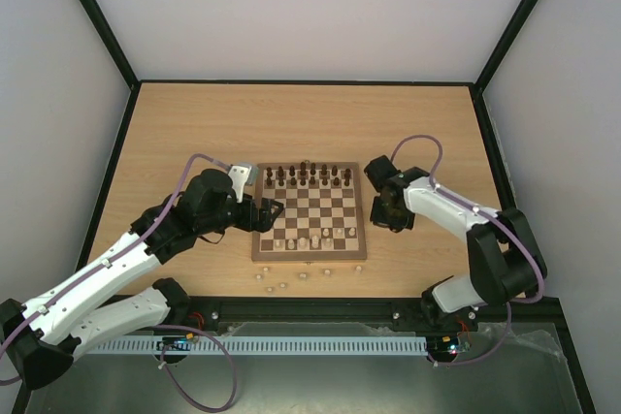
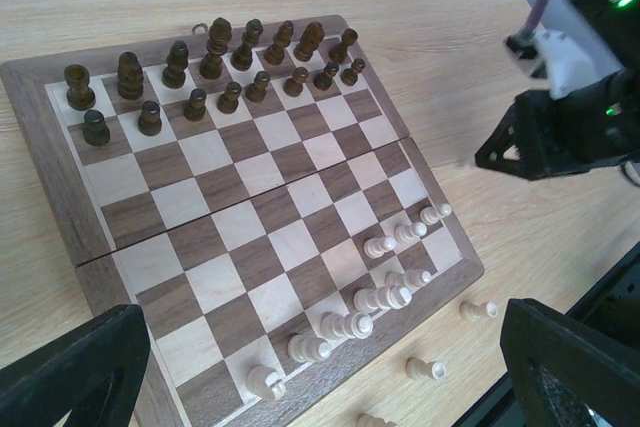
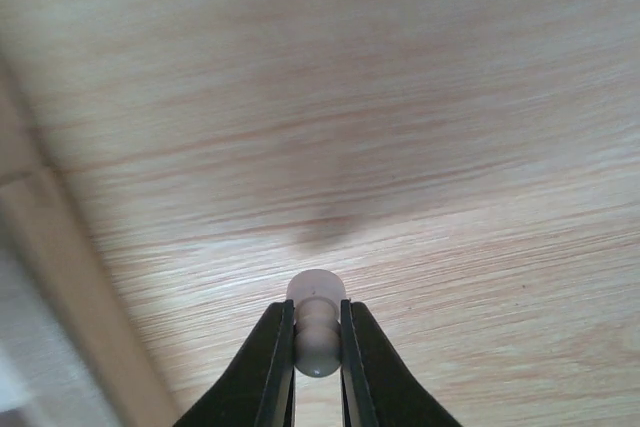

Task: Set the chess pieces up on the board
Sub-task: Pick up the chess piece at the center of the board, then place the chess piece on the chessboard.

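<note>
Chess pieces [image 2: 229, 95] and board [image 2: 210, 247], mid-counter [image 1: 194, 123]

One pale piece [image 3: 316, 292] pinched in right tool [image 3: 317, 312] over counter toward its right edge; long axis along the fingers, broad end pointing outward. Left tool [image 1: 266, 212] wide, at board's left.

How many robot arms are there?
2. The left arm reaches toward the board's left edge, left end effector open. The right arm is beside the board's right edge, right end effector shut on a pale chess piece. None seem hidden.

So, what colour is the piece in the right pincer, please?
Pale beige piece; best in right wrist view.
</note>
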Tool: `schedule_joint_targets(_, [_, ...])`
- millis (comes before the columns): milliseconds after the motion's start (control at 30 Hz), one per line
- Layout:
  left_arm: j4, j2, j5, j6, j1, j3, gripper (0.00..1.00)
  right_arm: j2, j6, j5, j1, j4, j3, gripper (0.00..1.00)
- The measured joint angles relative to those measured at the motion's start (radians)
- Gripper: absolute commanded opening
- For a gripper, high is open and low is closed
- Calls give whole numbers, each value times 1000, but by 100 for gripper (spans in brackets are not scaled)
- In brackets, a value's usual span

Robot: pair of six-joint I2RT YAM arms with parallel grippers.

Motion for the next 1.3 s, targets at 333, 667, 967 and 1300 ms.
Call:
schedule_joint_targets(333, [-5, -8, -60, -15, 0, 0, 99, -35, -19, 29, 148, -126, 314, 7])
schedule_joint_targets(667, [-22, -32, -141, -50, 0, 0, 99, 195, -27, 30, 422, -164, 526, 7])
schedule_joint_targets(967, [-51, -53, -187, -73, 4, 0, 99, 306, -35, 23, 510, -172, 554, 8])
schedule_joint_targets(1300, [-59, -56, -198, -79, 4, 0, 99, 325, -34, -4, 539, -162, 530, 9])
